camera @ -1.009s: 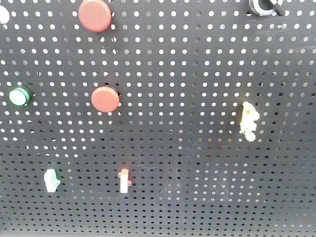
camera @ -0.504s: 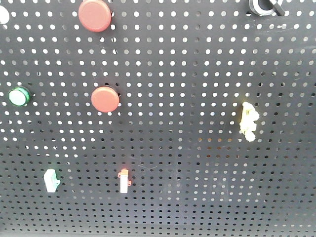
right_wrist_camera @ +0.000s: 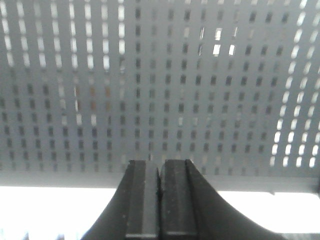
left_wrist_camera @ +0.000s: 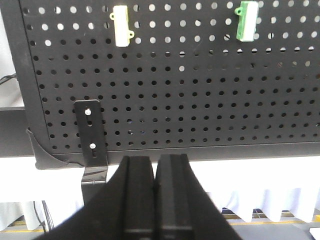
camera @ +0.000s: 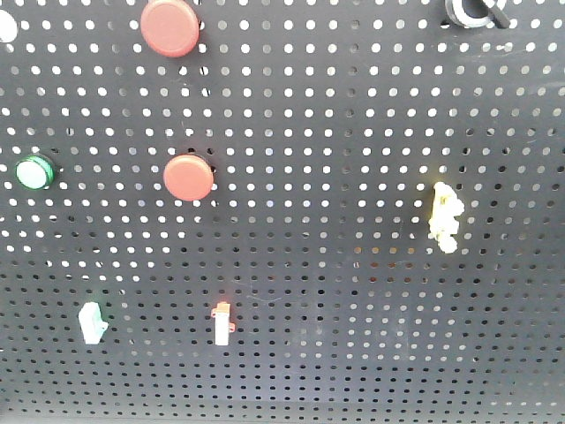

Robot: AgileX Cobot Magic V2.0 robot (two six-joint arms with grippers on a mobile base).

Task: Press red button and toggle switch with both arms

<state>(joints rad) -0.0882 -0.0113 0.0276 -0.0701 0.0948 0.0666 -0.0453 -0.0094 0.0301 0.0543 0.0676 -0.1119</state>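
On the black pegboard (camera: 353, 132), the red button (camera: 169, 26) sits at the top left, its upper edge cut off by the frame. The toggle switch (camera: 472, 11) shows only partly at the top right edge, with a silver ring and a black lever. Neither arm appears in the front view. In the left wrist view my left gripper (left_wrist_camera: 155, 158) is shut and empty, just below the board's bottom edge (left_wrist_camera: 200, 145). The right gripper (right_wrist_camera: 160, 162) is shut and empty too, close under a blurred stretch of the board (right_wrist_camera: 160, 75).
A smaller red button (camera: 188, 177), a green button (camera: 34, 171), a yellow lever (camera: 444, 217), a green-tipped lever (camera: 91, 322) and a red-tipped lever (camera: 222, 322) also stand on the board. A black mounting bracket (left_wrist_camera: 90, 132) hangs at the board's lower corner.
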